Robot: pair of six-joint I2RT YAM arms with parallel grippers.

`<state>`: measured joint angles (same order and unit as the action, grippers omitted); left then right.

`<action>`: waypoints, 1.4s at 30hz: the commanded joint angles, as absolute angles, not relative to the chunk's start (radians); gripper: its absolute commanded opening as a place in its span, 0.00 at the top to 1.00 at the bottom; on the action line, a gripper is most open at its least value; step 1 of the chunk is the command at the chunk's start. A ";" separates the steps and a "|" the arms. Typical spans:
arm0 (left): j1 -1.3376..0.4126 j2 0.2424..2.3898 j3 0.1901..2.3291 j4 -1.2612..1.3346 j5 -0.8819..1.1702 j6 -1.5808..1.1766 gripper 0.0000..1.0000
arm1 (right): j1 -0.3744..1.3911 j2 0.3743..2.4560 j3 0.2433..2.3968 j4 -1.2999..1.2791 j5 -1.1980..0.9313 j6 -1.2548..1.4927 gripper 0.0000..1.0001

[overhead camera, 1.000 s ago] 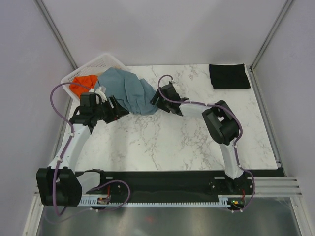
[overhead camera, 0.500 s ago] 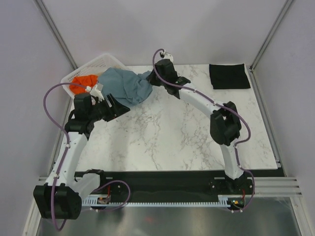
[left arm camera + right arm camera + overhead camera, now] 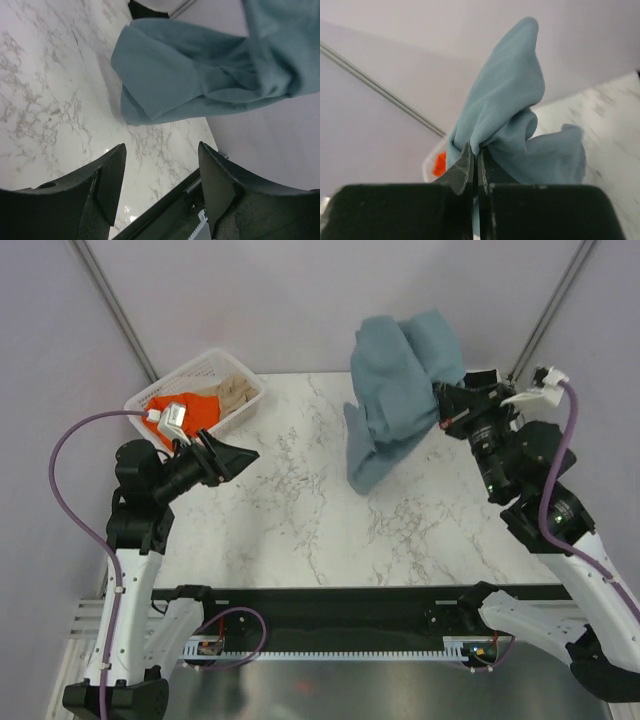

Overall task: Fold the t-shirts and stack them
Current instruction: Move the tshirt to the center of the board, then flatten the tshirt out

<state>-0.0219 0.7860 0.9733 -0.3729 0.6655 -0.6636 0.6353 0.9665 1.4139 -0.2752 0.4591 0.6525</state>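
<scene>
At the far left, a white basket (image 3: 205, 362) holds an orange shirt (image 3: 195, 412) and a beige shirt (image 3: 232, 392). Just beside it, the left end effector (image 3: 245, 455) hangs over the marble worktop (image 3: 300, 520), fingers spread and empty. Right of centre, a blue-grey shirt (image 3: 400, 390) dangles bunched above the worktop, pinched at its top by the right end effector (image 3: 475, 155).

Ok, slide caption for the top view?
Right gripper holds the blue-grey t-shirt up over the table; open left gripper near the basket.
</scene>
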 commanded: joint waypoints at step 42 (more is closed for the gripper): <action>-0.690 2.046 1.523 -0.130 0.719 -0.630 0.26 | -0.090 1.472 0.954 -0.434 0.128 0.523 0.32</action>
